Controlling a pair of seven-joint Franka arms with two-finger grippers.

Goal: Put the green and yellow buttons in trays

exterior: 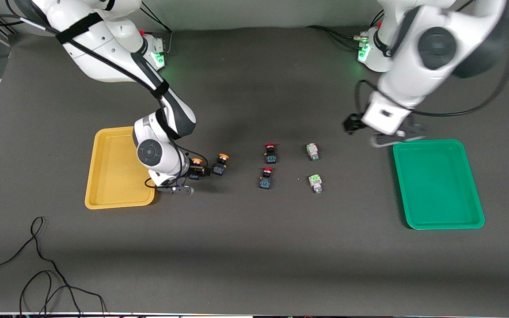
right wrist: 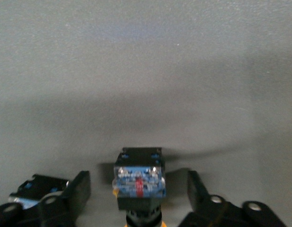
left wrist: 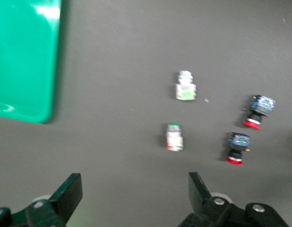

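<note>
Two yellow-capped buttons lie beside the mustard yellow tray (exterior: 104, 194). My right gripper (exterior: 195, 173) is low at the table, open, with its fingers (right wrist: 79, 189) on either side of one yellow button (exterior: 197, 165), which also shows in the right wrist view (right wrist: 138, 177) with gaps on both sides. The other yellow button (exterior: 222, 162) lies just beside it. Two green buttons (exterior: 312, 151) (exterior: 315, 183) lie toward the green tray (exterior: 466, 221). My left gripper (exterior: 376, 134) is open and empty, up over the table by the green tray's corner. Both green buttons (left wrist: 185, 88) (left wrist: 174, 137) show in the left wrist view.
Two red-capped buttons (exterior: 271, 153) (exterior: 266, 177) lie between the yellow and green pairs. Black cables (exterior: 38, 274) trail near the table's front edge at the right arm's end.
</note>
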